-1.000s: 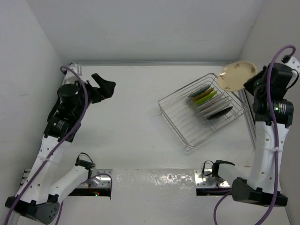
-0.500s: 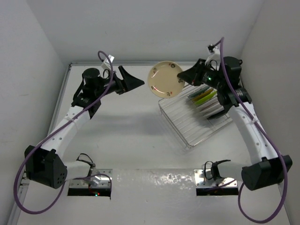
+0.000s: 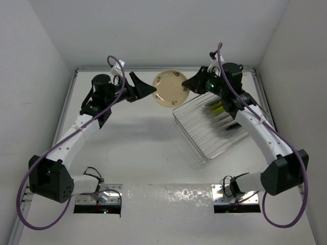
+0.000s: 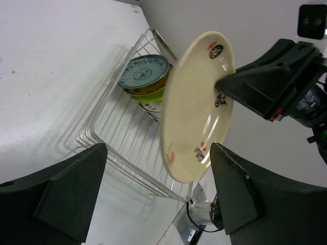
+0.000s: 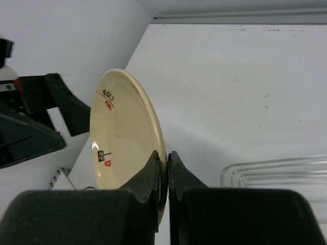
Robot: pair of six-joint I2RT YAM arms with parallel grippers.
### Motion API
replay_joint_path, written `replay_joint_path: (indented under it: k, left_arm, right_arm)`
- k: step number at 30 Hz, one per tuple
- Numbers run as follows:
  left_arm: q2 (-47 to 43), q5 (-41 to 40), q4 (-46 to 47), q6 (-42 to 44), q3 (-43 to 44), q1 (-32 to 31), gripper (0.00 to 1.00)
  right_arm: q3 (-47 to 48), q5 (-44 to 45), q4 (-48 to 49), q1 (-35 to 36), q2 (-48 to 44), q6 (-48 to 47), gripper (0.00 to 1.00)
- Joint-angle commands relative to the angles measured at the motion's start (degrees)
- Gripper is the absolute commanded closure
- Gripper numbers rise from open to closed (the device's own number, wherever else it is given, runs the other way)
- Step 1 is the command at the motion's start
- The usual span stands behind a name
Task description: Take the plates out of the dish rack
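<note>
Cream glazed ceramic, by the look of it: the plate (image 3: 170, 89) is hanging in the air at the upper centre of the top view, nearly flat, face up and clear of the rack (image 3: 199, 138). My right gripper (image 5: 167, 168) is pinching its rim, a finger clamped on either face. My left gripper (image 4: 158, 145) is closing but still mostly open, one finger on each side of the plate and neither touching it, so it is holding nothing.

I am judging the plate stiff, smooth and breakable. It looks light enough for a rim pinch but apt to slip or swing under one. My left fingers should be taking the rim opposite the right's hold, well onto the lip and square across both faces.

In the rack, right of centre in the top view, the other plates (image 4: 145, 76) are standing on edge in a close row at its far end. A blue-patterned one is facing my left wrist, with orange-yellow, lime green and white behind it.
</note>
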Motion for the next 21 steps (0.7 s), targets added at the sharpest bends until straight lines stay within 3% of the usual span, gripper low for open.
replay_joint_path:
  k: [1,2,6,7,9,10,12,13,14,15,17,19,21]
  left_arm:
    - [1.2,-3.42,0.07,1.53,1.52,-0.49,0.22]
    - [1.73,-3.51,0.33,1.27,1.52,-0.49,0.3]
    - [4.01,-2.89,2.17,0.3,1.16,-0.49,0.41]
    - [4.19,-2.54,4.09,-0.13,0.9,-0.49,0.61]
    - [4.81,-2.28,5.43,-1.19,0.9,-0.49,0.79]
    - [5.07,-4.1,4.91,-1.37,1.16,-0.41,1.0]
    - [5.51,-8.84,0.72,-1.37,2.21,-0.41,1.0]
    - [5.51,-15.57,-1.23,-1.37,2.65,-0.14,1.0]
    - [5.69,-19.55,-2.81,-2.07,3.09,0.29,1.0]
    - [5.78,-22.98,-7.27,-2.94,3.01,1.08,1.0]
    - [7.52,-28.63,-8.8,-5.4,2.49,5.2,1.0]
    - [9.98,-30.13,-8.2,-6.81,2.13,10.72,1.0]
    - [16.3,-29.09,-6.96,-6.56,3.44,14.77,1.0]
  right_arm:
    - [-0.41,-6.58,11.61,1.05,1.01,4.2,1.0]
    - [-0.49,-7.37,12.32,1.4,1.37,4.81,1.0]
    - [0.29,-6.94,11.64,3.6,3.03,5.26,1.0]
    - [0.9,-6.59,11.19,4.47,3.65,4.82,1.0]
    - [1.0,-5.71,11.19,4.66,5.23,5.6,1.0]
    - [0.91,-5.1,10.84,4.66,5.76,6.05,0.96]
    - [1.7,0.85,4.38,4.57,7.25,5.27,0.69]
    - [4.23,4.8,-0.54,4.57,7.78,4.82,0.56]
    - [6.08,15.54,-5.55,4.48,8.83,4.65,0.41]
    - [7.66,20.96,-15.17,4.39,9.36,4.82,0.37]
    - [10.92,32.54,-21.48,3.69,9.72,4.82,0.26]
    - [12.07,36.99,-27.03,2.82,9.37,3.94,0.07]
    - [11.38,40.87,-29.33,2.46,7.53,2.54,0.01]
